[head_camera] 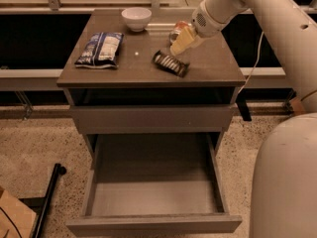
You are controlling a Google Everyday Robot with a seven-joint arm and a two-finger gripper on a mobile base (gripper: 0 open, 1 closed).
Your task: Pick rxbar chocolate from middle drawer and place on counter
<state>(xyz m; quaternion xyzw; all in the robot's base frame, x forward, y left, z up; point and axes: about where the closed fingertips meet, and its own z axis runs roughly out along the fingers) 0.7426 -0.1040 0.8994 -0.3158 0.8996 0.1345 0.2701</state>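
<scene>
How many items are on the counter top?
4: white bowl at the back, snack bag left, rxbar chocolate front-centre, a can partly hidden behind the gripper just beyond it.

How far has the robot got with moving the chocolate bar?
Nearly finished. The rxbar chocolate already lies flat on the counter, and the middle drawer stands open with nothing showing inside. The pincer hovers close above the bar, which seems to rest on its own. All that looks left is pulling the arm away.
</scene>
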